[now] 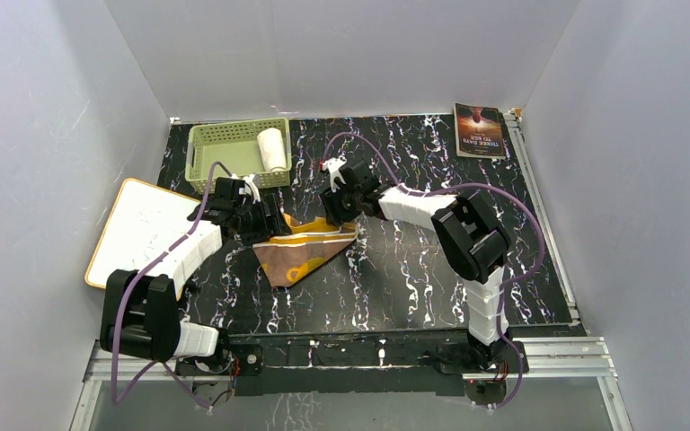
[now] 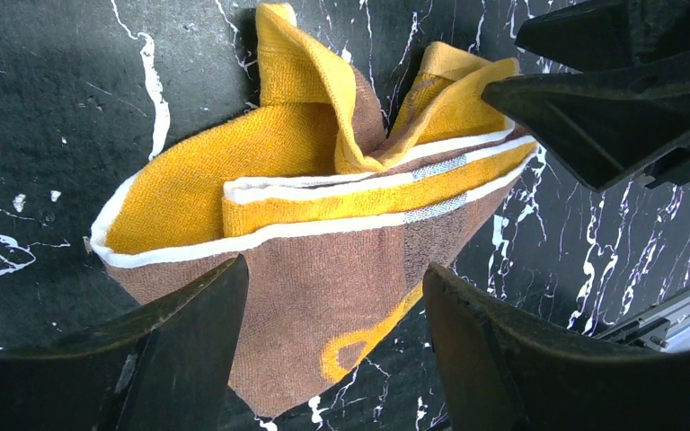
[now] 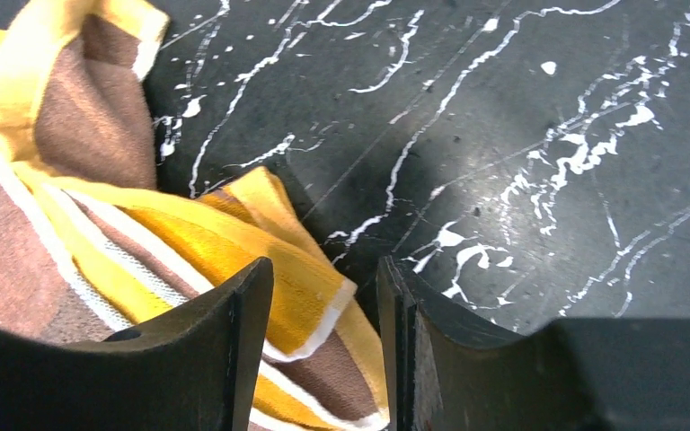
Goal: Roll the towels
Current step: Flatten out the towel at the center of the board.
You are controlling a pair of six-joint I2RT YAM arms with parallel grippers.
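The brown towel with orange-yellow pattern (image 1: 308, 252) lies crumpled and partly folded on the black marbled table. It fills the left wrist view (image 2: 323, 233) and the left of the right wrist view (image 3: 99, 224). My left gripper (image 1: 268, 228) is open at its left end, jaws wide apart over the brown part (image 2: 334, 269). My right gripper (image 1: 336, 215) is open at its right corner, and a yellow corner lies between its fingers (image 3: 325, 265). The white towel (image 1: 272, 148) is a rolled cylinder in the green basket (image 1: 208, 148).
A white board with a tan edge (image 1: 144, 229) lies at the left, overhanging the table edge. A dark-covered book (image 1: 479, 130) lies at the back right corner. The right gripper's fingers (image 2: 611, 99) show in the left wrist view, close to the towel's far end.
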